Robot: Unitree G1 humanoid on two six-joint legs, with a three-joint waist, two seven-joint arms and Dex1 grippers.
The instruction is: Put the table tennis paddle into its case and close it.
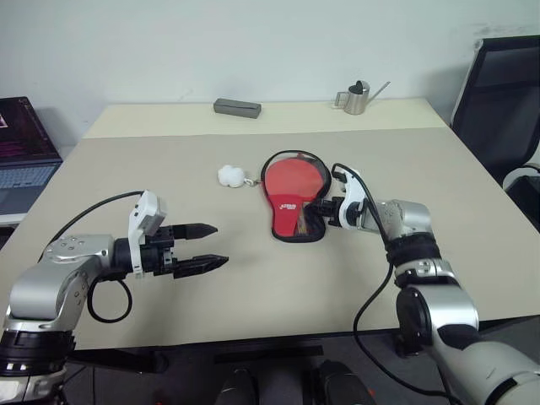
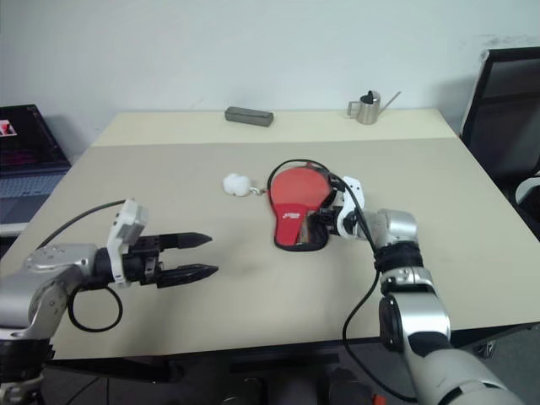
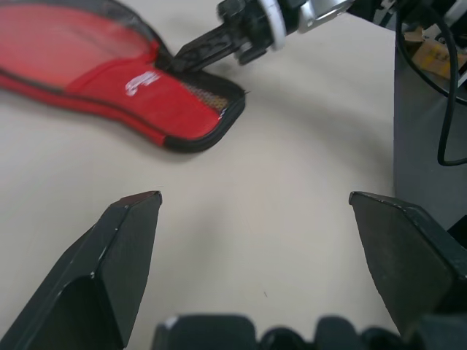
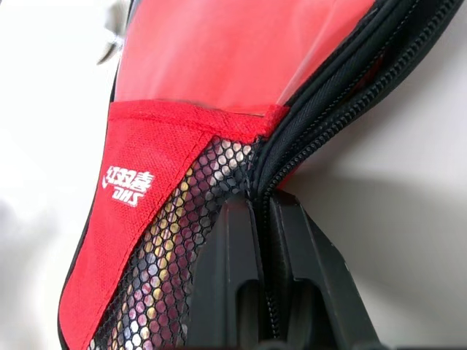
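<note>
Case (image 1: 291, 196) lies mid-bench (image 1: 253, 287), paddle apparently inside; right claw (image 4: 264, 219) pinched on its zipper edge by the mesh pocket. Left claw (image 1: 205, 246) gapes, nearer than the case. Pull along the zipper steadily, left claw clear of the case

I see the case (image 1: 293, 196) mid-table (image 1: 253, 295), a white ball (image 1: 230, 175) just left. A box (image 1: 237, 107) and a watering can (image 1: 358, 98) sit far.

Beige table (image 1: 253, 295) against pale wall (image 1: 253, 42); black office chair (image 1: 502, 93) at right; laptop (image 1: 25, 156) at left.
</note>
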